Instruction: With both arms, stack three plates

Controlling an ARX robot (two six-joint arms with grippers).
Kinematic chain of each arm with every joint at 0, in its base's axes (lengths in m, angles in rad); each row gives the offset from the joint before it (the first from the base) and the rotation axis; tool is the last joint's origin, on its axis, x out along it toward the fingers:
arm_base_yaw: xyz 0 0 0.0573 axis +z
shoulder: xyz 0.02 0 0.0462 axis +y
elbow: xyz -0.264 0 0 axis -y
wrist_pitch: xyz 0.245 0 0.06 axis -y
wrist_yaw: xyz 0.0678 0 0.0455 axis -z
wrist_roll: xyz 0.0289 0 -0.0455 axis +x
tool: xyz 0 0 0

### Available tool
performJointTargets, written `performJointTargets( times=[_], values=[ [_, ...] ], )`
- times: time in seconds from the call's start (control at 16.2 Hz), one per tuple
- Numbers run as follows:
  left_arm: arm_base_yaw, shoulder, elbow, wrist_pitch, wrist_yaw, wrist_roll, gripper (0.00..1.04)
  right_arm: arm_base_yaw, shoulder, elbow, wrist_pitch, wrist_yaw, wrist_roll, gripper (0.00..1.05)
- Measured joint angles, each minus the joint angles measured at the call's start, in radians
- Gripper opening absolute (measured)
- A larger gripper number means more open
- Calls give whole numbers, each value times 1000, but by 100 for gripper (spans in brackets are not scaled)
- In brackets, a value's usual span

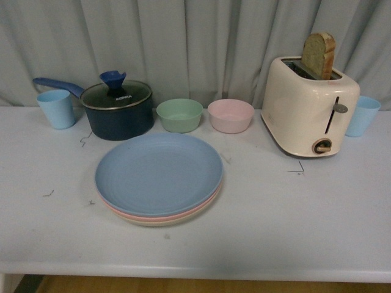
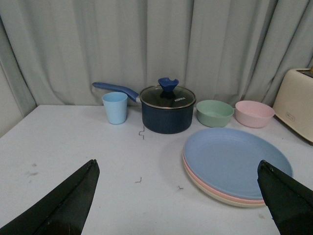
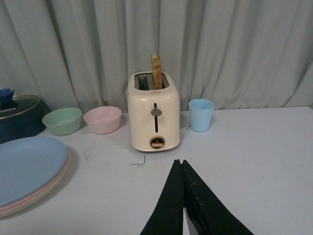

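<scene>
My left tool (image 2: 178, 196) is spread wide, holding nothing, well above the counter (image 2: 73, 142). The stack lies just ahead of it, toward its right finger. My right tool (image 3: 183, 205) is pressed together and also empty, with the toaster (image 3: 153, 115) straight ahead and the stack well off to its left.

The three plates sit as one pile: blue plate (image 1: 159, 173) on top, pink plate (image 1: 131, 215) under it, beige plate (image 1: 159, 221) at the bottom, rims nearly aligned. I judge the stacking done, which would explain why both tools hang clear of the pile.

The plates hold nothing. Beyond the stack, the green bowl (image 1: 179, 115) and pink bowl (image 1: 230, 115) look empty. The pot (image 1: 118, 110) is lidded, so I cannot tell its contents. The toaster holds a bread slice (image 1: 318, 55) standing in its slot.
</scene>
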Motion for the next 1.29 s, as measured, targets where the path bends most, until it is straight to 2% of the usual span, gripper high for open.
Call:
performJointTargets(
  times=[0.31,0.37,0.43,0.8,0.86,1.11,1.17,1.29],
  values=[
    [0,0,0,0,0,0,98,0,-61,0,-60,0,0,2],
    [0,0,0,0,0,0,98,0,-93,0,-107,0,0,2],
    [0,0,0,0,-1,0,98,0,-203,0,-249,-1,0,2],
    [0,0,0,0,0,0,98,0,-234,0,-244,0,-1,2],
    [0,0,0,0,0,0,98,0,-234,0,-244,0,-1,12],
    [0,0,0,0,0,0,98,0,-234,0,-244,0,-2,65],
    [0,0,0,0,0,0,98,0,-234,0,-244,0,-1,74],
    [0,0,0,0,0,0,98,0,-234,0,-244,0,-2,81]
  ],
)
